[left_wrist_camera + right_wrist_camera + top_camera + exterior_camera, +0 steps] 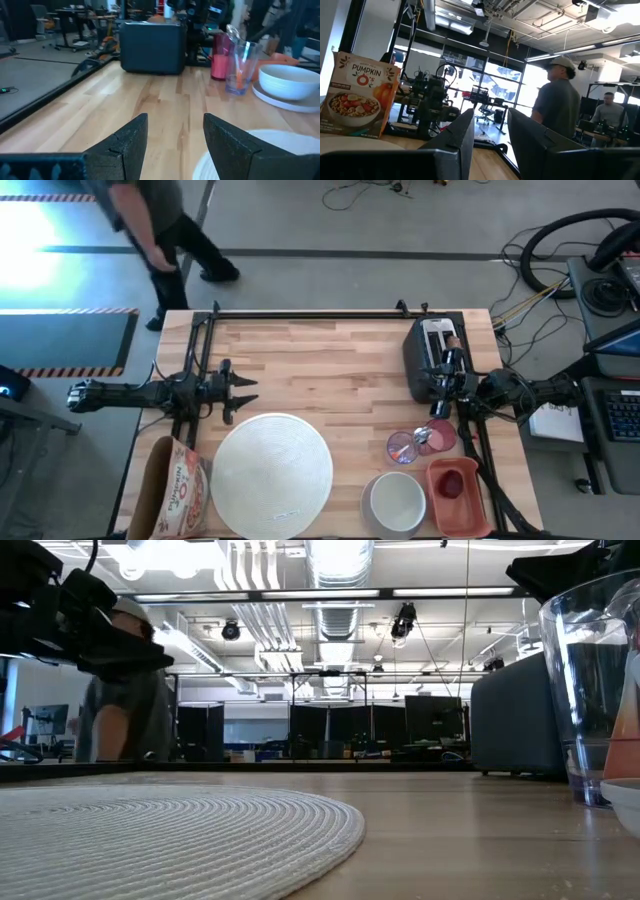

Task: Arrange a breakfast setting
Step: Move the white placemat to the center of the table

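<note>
still at the start, nothing grasped. left gripper (175,137) parted and bare, big round white mat (271,475) just beside its fingers. right gripper (490,132) parted too, near pink cup (437,436). next: grab something.

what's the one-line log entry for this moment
left hand: open, empty, beside round mat | right hand: open, empty, above toaster | bowl: empty

Grey floor (400,225), exposed ceiling ducts (335,565)
</note>
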You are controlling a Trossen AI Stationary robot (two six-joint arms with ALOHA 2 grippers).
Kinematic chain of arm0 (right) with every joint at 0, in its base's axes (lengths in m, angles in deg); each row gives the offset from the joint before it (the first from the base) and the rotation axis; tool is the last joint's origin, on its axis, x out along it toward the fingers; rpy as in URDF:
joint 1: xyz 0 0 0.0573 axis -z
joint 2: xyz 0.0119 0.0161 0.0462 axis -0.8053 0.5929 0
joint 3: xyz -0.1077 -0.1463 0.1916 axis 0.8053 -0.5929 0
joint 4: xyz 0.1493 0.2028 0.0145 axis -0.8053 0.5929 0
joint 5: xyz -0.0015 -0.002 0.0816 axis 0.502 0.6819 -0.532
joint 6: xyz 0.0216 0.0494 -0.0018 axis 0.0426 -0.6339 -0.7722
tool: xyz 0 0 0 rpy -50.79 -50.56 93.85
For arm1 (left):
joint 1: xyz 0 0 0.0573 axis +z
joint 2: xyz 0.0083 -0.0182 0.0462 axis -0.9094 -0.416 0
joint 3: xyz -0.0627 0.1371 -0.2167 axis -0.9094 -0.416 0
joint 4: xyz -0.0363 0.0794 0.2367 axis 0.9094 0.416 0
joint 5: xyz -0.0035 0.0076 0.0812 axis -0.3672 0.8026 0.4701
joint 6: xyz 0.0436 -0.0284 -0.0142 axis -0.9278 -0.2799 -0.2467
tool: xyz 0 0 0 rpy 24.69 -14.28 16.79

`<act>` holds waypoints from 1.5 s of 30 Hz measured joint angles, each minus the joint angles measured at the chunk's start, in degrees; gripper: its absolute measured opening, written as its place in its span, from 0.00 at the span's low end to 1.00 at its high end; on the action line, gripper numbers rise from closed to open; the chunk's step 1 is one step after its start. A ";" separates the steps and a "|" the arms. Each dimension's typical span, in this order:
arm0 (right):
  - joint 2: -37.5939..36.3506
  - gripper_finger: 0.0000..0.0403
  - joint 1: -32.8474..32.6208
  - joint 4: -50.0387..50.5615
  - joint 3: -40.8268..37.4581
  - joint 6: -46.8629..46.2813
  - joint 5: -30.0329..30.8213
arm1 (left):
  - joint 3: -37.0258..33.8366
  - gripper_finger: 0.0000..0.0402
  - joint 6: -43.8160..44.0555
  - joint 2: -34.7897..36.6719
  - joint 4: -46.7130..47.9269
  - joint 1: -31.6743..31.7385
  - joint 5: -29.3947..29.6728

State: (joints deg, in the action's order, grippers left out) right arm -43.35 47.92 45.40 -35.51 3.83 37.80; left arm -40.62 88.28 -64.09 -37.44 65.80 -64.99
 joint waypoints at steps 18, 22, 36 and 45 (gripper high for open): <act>0.00 0.27 0.01 0.01 0.01 0.00 0.01 | 0.00 0.44 0.02 -0.02 -5.67 0.00 0.30; 0.00 0.27 0.02 0.00 0.00 0.00 0.02 | 0.00 0.44 0.03 -0.02 -6.26 -0.02 0.30; -0.02 0.27 0.02 0.00 0.00 0.00 0.00 | 0.02 0.44 17.96 -1.14 -23.10 -0.02 2.22; 0.00 0.27 0.02 0.02 0.02 0.00 0.02 | 7.80 0.44 17.86 -7.46 -18.27 -0.07 0.74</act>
State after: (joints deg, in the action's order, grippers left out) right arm -43.35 47.94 45.42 -35.49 3.83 37.82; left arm -32.82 106.14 -71.55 -55.72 65.74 -64.25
